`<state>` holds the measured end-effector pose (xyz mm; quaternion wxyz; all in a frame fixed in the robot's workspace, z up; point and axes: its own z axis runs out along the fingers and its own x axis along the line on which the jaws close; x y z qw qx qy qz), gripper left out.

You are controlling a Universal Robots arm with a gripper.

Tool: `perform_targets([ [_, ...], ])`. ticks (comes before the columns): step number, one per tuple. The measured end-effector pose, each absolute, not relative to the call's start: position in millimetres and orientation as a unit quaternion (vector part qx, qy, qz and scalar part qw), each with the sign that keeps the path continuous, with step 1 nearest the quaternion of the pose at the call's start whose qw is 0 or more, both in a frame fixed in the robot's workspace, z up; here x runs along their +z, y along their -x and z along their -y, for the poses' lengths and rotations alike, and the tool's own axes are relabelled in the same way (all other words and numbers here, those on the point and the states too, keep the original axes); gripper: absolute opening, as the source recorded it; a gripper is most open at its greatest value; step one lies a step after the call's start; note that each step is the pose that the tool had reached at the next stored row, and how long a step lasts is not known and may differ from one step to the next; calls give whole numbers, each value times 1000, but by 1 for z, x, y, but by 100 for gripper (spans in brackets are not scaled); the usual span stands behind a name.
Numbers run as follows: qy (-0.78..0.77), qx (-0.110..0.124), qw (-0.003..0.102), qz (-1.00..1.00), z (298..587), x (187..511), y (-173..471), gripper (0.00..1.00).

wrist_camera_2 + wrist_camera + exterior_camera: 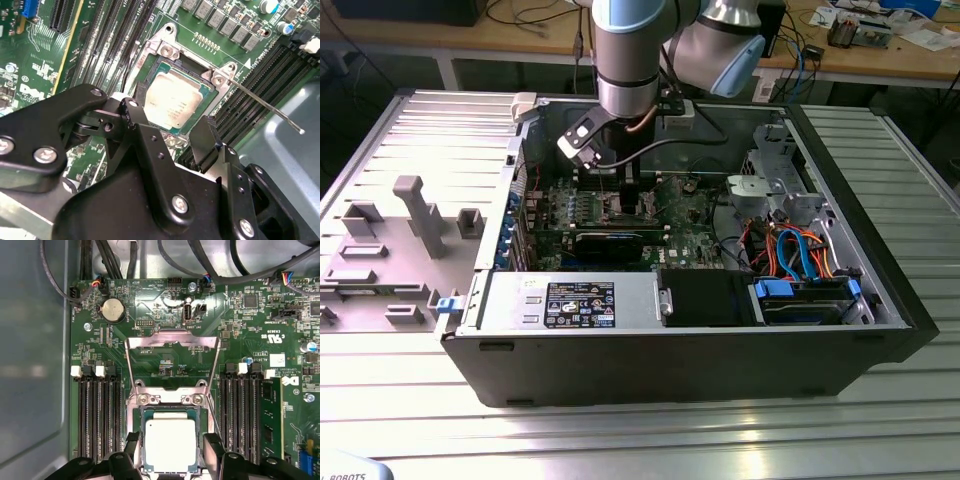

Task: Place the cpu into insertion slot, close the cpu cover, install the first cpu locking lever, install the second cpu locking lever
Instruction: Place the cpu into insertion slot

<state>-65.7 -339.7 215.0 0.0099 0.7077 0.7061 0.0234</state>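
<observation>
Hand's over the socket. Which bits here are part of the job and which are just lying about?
Job:
cpu, seated in insertion slot
cpu cover, swung open
locking lever, raised
hand, open astride the cpu

Lying about:
coin battery
memory slots
power supply

1. arm (628, 60) comes down from above in the exterior view, wrist (620, 100) near vertical.
2. hand (171, 444) points straight down, set low.
3. black fingers (212, 452) spread apart in both wrist views, gripping nothing.
</observation>
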Motion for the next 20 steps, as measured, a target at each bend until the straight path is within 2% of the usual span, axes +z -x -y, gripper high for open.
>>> perform_targets([
  [6,-708,23,10,-706,340,220,66,60],
  [8,-708,23,10,-706,340,220,66,47],
  [9,-708,23,10,-706,340,220,66,47],
  [10,-708,23,10,-706,340,220,66,35],
  [12,-708,23,10,-706,340,220,66,35],
  [13,-708,23,10,-706,340,220,66,23],
  [14,-708,23,10,-706,340,220,66,23],
  [15,-708,23,10,-706,340,220,66,11],
  [20,-708,23,10,-706,340,220,66,11],
])
